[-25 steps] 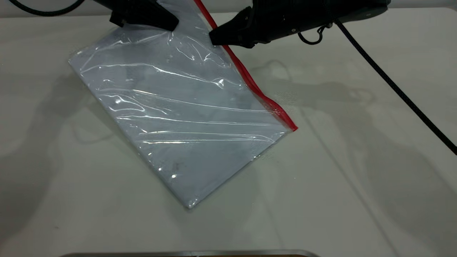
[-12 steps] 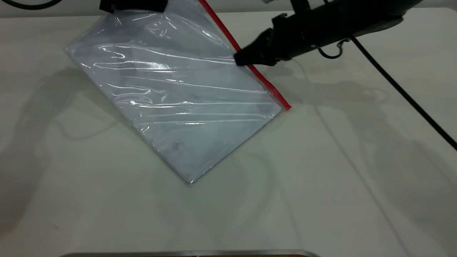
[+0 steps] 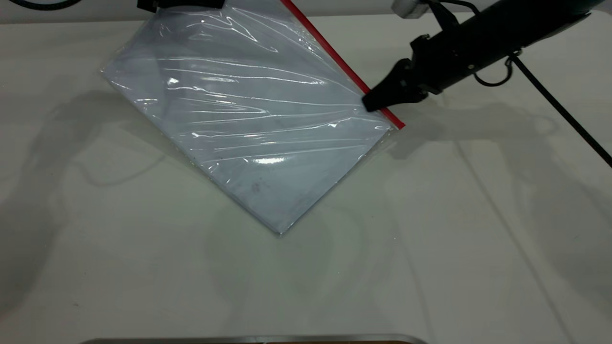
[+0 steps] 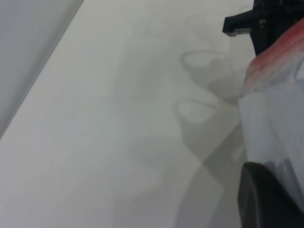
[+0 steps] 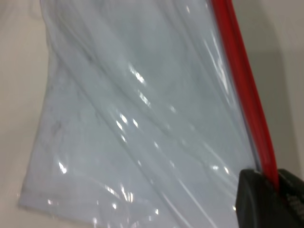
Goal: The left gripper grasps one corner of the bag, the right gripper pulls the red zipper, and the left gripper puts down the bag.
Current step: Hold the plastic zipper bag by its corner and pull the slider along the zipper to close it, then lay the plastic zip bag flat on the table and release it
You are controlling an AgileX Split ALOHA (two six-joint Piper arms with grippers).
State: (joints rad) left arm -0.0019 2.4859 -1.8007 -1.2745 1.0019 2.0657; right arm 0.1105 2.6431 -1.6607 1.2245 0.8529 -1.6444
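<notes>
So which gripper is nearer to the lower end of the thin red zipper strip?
Right. The right gripper pinches the red zipper strip near that end; the left gripper is at the bag's top edge.

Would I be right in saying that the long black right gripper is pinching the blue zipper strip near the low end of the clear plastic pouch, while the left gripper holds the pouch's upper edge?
Nearly: the zipper strip is bright red, not blue, as the exterior and right wrist views both show. The rest stands: the long black right gripper grips it near the low end of the clear plastic pouch, and the left gripper holds the upper edge.
</notes>
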